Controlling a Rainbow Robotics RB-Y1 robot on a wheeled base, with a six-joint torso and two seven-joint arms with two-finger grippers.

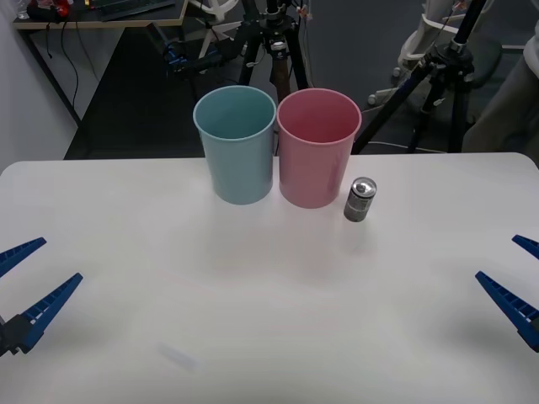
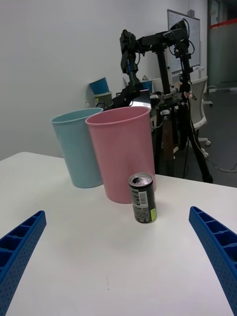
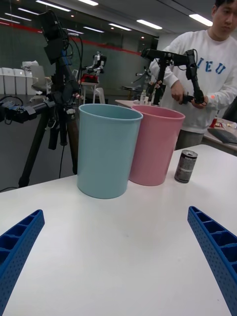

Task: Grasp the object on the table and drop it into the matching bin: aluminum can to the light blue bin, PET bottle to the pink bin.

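The small silver aluminum can (image 1: 360, 199) stands upright on the white counter (image 1: 253, 320), just beside the tall pink plastic bin (image 1: 318, 147). Left gripper (image 1: 29, 282) and right gripper (image 1: 518, 278) wait wide open, empty.

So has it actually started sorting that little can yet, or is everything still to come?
Nothing looks done yet. The aluminum can stands upright on the table, beside the pink bin. Nothing is in hand: the left end effector and right end effector are open, near the table's edges, far from the can. Left to do: grasp the can and drop it into the light blue bin.
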